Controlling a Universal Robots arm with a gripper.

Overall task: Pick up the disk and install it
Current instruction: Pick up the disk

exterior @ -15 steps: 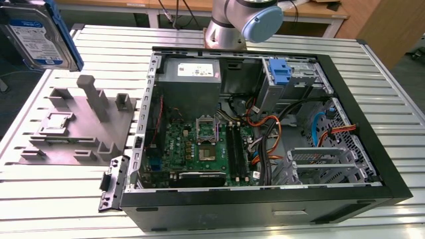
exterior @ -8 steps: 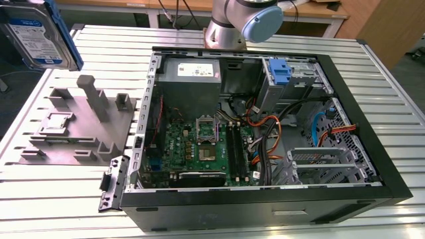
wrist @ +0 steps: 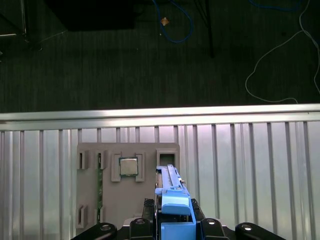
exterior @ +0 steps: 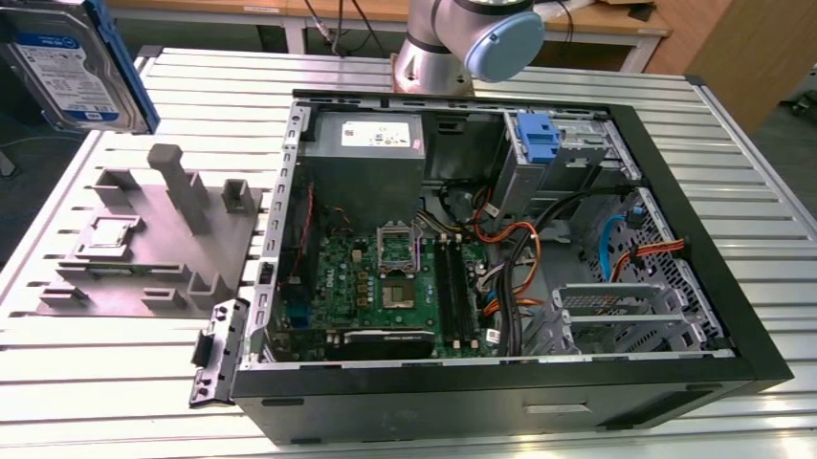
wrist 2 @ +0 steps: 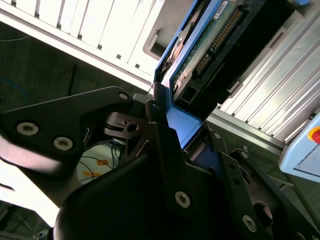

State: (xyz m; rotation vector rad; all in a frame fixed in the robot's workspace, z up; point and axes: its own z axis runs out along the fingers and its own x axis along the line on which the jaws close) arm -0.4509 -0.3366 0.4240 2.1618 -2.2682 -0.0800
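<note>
A: Exterior view first. Where's the disk (exterior: 71, 67)?

B: Up in the air at that view's far left, well off the table (exterior: 128, 382). Label faces the camera, tilted a bit. It's above the grey holder (exterior: 128, 249), not touching it. Prob held high so it clears the holder's posts.

A: And the case (exterior: 511, 387)?

B: Lying on its side, open, so the inside can be reached from above. A metal cage (exterior: 619, 316) near the front looks vacant, w/ cables beside it. A blue latch (exterior: 542, 143) stands in the bay at the back. The disk isn't in the case, so install not done.

A: Second wrist view, the gripper (wrist 2: 184, 131)?

B: Pressed together on the disk's (wrist 2: 210, 40) end. The black fingers (wrist 2: 162, 135) sit either side of the blue rail (wrist 2: 175, 117), no gap that I can see. Gripped by the end, I'd say, b/c that leaves the long body free. The circuit-board side faces this camera.

A: First wrist view?

B: Looks straight down. The disk (wrist: 172, 192) is seen edge-on, sticking out from the gripper over the holder, just beside the slot w/ the small chip (wrist: 128, 166). Edge-on = carried upright, same way the holder's slots take things. Past the table edge there's dark floor (wrist: 150, 60).
</note>
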